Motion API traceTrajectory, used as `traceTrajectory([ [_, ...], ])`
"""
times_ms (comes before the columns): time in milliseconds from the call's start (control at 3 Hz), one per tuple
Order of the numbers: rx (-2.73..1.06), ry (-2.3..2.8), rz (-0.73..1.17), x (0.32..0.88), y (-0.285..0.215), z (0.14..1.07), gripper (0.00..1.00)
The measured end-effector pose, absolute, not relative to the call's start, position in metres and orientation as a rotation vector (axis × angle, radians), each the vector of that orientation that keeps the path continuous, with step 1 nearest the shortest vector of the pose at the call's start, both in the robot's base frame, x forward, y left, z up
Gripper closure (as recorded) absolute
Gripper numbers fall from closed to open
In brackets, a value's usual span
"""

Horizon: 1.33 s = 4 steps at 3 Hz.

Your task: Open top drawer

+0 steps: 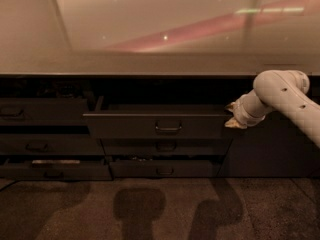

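Camera view shows a wide pale counter [160, 64] across the upper half of the frame, and under it a dark cabinet [270, 149] with several drawers. At the bottom there is the floor [65, 209] with soft shadows on it.

The top drawer [125, 126] is in the middle of the frame, a little left of centre. Its front stands out from the cabinet, in front of the two lower drawers [165, 156] under it, and a dark gap is open behind its upper edge. So I judge it partly open, not fully. Its long axis runs left to right across the frame.

The white arm [290, 101] comes in from the right edge, at middle height. The gripper [232, 115] is at the right end of the drawer front, touching it or just beside it. It is closed, but I cannot tell if it has hold of anything.

The small handle [168, 128] sits in the centre of the drawer front, well apart from the gripper, to its left. The drawer therefore lies to the left of the gripper, and to open it more it must be pulled out of the cabinet, toward the camera.
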<state>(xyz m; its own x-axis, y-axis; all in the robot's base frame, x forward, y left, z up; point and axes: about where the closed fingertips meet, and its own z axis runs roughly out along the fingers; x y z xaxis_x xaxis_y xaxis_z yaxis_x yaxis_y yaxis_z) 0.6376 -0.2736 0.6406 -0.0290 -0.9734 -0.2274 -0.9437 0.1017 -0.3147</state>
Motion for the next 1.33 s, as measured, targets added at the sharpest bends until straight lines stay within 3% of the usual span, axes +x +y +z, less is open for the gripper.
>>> traceTrajectory([
  [1333, -1.895, 2.001, -0.104, 0.616, -0.276, 0.636, 1.00],
])
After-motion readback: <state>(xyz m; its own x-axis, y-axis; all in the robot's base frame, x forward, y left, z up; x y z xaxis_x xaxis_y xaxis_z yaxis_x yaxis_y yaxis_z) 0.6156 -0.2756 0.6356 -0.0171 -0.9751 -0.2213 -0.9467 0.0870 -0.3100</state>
